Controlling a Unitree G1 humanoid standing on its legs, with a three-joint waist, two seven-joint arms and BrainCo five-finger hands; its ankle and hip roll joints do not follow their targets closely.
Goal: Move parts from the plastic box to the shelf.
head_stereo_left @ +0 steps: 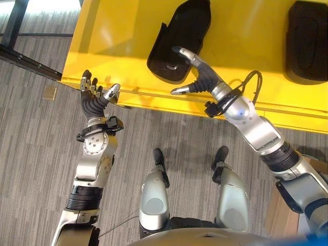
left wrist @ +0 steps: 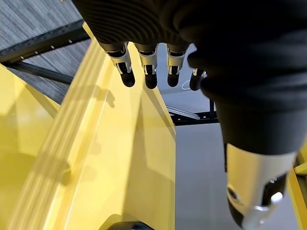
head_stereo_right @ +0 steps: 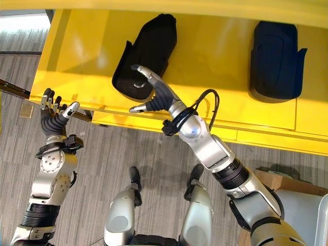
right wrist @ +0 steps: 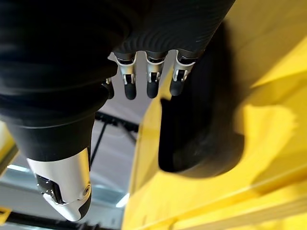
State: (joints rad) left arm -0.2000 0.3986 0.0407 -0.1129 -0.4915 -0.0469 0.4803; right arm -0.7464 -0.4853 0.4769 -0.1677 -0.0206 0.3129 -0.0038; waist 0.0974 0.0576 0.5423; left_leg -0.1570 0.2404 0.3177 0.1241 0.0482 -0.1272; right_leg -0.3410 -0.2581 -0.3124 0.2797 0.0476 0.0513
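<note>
Grey striped carpet floor (head_stereo_left: 36, 154), black metal frame (head_stereo_left: 23, 56) alongside.

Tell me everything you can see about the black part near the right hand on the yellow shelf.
The black part is a matte, moulded shell, seemingly plastic, elongated with a rounded, hollowed end and a raised side flange. It lies flat on the yellow shelf, tilted diagonally, hollow end toward the shelf's front edge. The right hand, fingers straight, reaches over that end; one fingertip appears to hover above it. A second black part lies apart from it.

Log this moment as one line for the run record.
right hand: open, fingers above black part | left hand: open, at shelf edge | second part: on shelf
</note>
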